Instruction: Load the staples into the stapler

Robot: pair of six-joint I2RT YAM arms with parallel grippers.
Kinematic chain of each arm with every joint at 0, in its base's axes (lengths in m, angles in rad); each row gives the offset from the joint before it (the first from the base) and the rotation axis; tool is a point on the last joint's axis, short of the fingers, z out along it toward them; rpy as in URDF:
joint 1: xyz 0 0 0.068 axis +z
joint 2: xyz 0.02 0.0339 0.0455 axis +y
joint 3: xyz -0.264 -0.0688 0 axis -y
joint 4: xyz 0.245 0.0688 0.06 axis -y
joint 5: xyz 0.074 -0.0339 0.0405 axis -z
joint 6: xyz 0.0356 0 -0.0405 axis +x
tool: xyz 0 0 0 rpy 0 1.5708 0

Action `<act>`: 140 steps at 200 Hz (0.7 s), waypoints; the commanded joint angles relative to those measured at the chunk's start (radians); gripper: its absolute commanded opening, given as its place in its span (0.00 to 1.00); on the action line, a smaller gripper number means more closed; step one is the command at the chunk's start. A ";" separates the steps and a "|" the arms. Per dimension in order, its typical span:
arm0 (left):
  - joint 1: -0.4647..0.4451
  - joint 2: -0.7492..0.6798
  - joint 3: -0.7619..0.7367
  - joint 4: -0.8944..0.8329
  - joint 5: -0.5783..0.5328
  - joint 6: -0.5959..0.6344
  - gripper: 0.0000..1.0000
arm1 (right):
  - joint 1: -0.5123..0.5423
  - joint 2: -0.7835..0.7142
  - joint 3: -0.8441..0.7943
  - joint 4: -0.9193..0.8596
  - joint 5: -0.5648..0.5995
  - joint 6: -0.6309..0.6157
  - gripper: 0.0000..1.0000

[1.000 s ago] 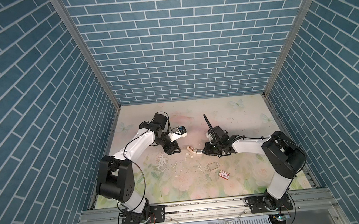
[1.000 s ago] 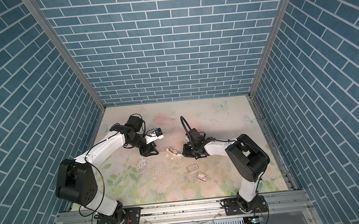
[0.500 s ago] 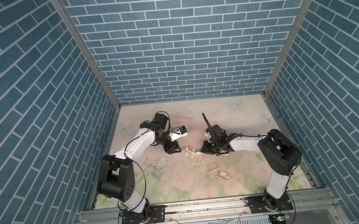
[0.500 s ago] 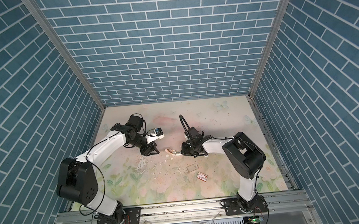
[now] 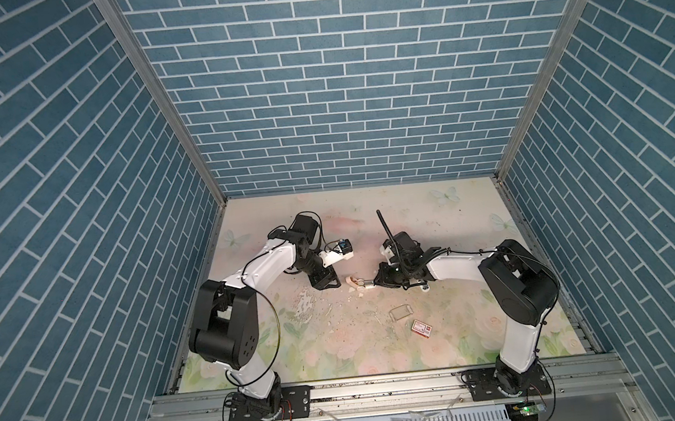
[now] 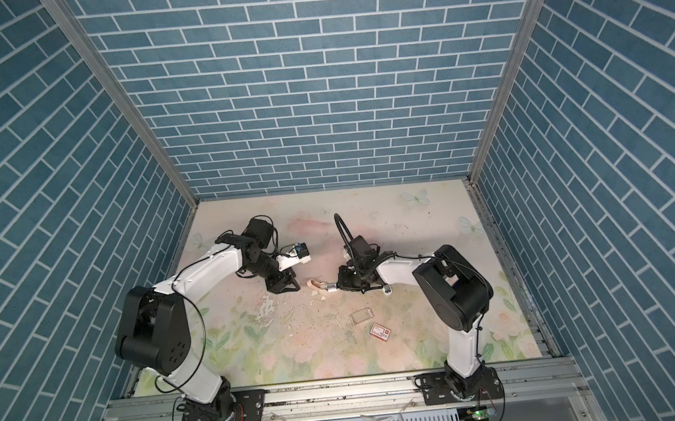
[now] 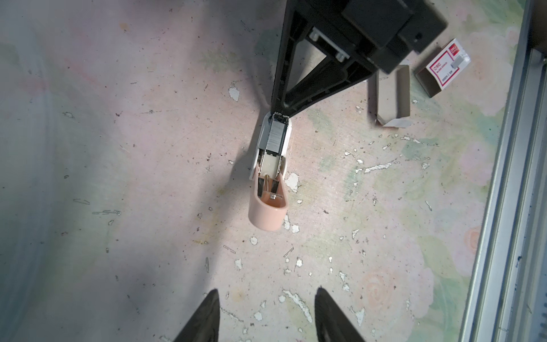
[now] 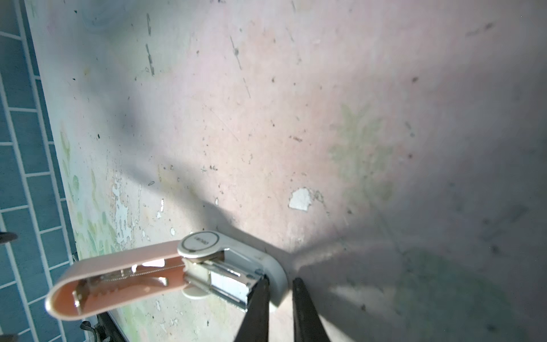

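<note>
A: Up front, only the red-and-white box (image 5: 421,328) and the cardboard tray (image 5: 401,311) just beside it, both out of play.

B: And the staples (image 7: 276,134)?

A: Further in: 1 strip of staples sits in the channel of the open stapler (image 7: 268,177), pink lid (image 7: 268,211) flipped back. Right gripper (image 8: 279,279) is pinched narrow on the stapler's nose.

B: Lid-closing comes next, I'd judge. Left gripper (image 7: 268,291)?

A: Parted, empty, just short of the lid. It should push the lid over from its tip, slowly, while the right pins the base, or the strip could jump.
</note>
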 commanded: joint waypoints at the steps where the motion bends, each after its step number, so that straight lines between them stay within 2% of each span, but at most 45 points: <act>1: -0.006 0.031 0.013 0.008 0.002 0.016 0.52 | -0.003 0.023 0.022 -0.034 -0.019 -0.023 0.17; 91: -0.060 0.114 0.043 0.047 -0.002 -0.014 0.35 | -0.003 0.036 0.022 -0.029 -0.029 -0.023 0.17; 140: -0.076 0.131 0.041 0.068 -0.005 -0.033 0.29 | -0.003 0.041 0.021 -0.022 -0.032 -0.023 0.17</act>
